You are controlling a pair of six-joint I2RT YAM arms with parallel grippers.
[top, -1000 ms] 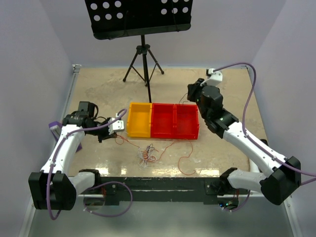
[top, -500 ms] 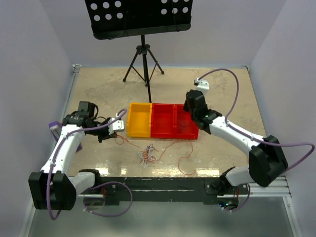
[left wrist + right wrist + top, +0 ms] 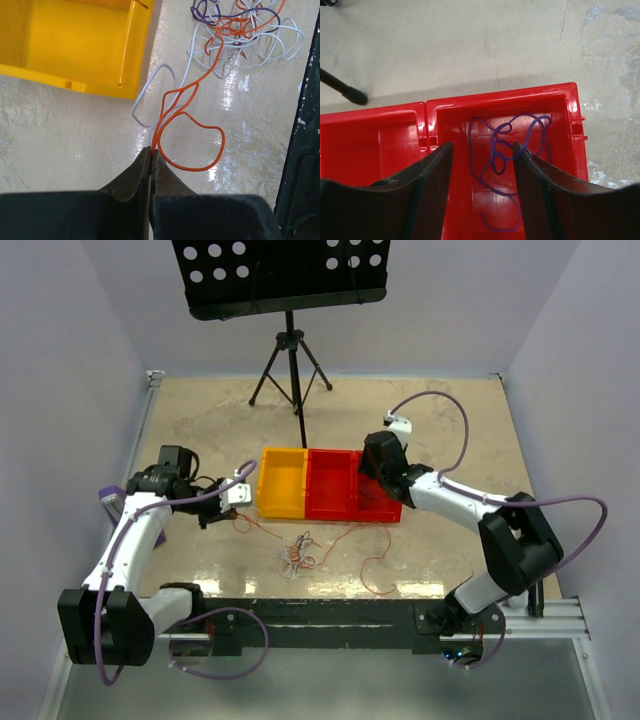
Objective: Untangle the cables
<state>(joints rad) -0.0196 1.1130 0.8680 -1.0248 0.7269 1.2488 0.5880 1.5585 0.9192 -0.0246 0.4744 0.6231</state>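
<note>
Right gripper (image 3: 482, 146) has dropped over the right red bin (image 3: 500, 95), fingers spread; purple cable (image 3: 495, 155) lies inside, so one looks sorted. Left gripper (image 3: 151, 150) pinches an orange cable (image 3: 192, 169) near the yellow bin (image 3: 75, 40). Remaining cables (image 3: 240, 30) tangled on table (image 3: 75, 130); most work left.
</note>
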